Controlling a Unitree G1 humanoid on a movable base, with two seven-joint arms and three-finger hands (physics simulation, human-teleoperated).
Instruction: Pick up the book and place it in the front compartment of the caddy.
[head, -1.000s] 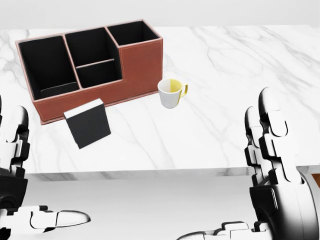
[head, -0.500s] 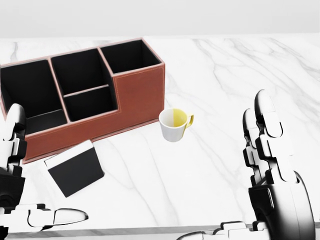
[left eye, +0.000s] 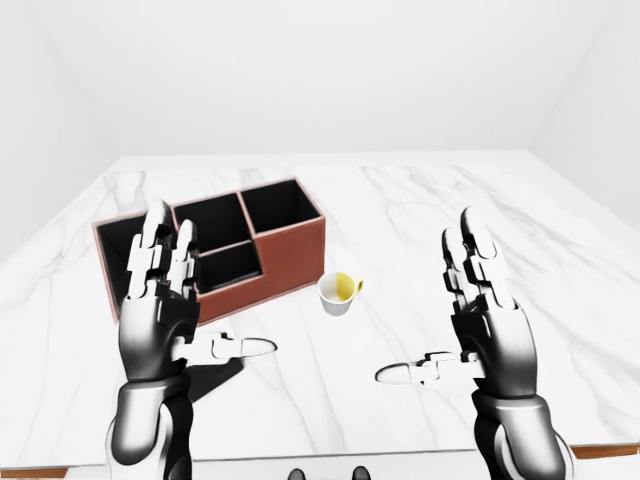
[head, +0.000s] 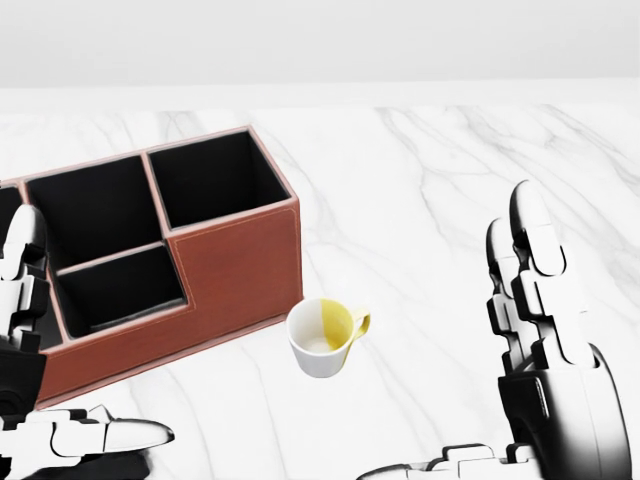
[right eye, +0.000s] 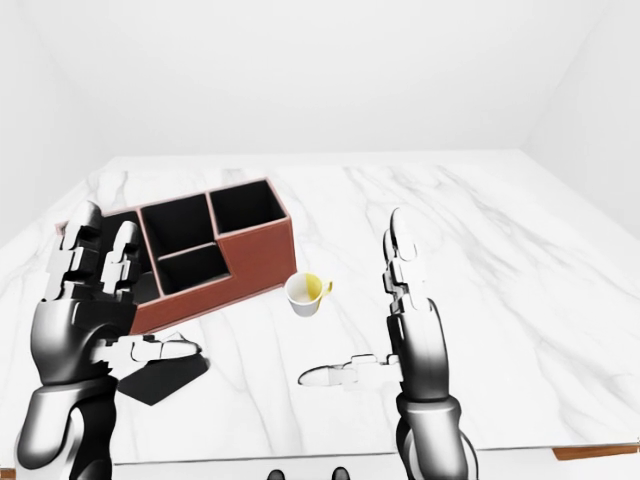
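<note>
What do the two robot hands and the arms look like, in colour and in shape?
The left robot hand and the right robot hand look alike: glossy grey-silver shells shading to near black, with white highlights. Each has three thick fingers built of blocky segments with dark gaps at the joints and rounded pale tips. The forearms are smooth dark-grey cylinders. No cables, markings or sleeves are visible.

The head view looks steeply down, close over the marble surface (head: 420, 200), with the caddy (head: 235, 265) at 9 o'clock. Both eye views sit farther off, looking down at the table; all three share the caddy and the cup (left eye: 338, 293).
</note>
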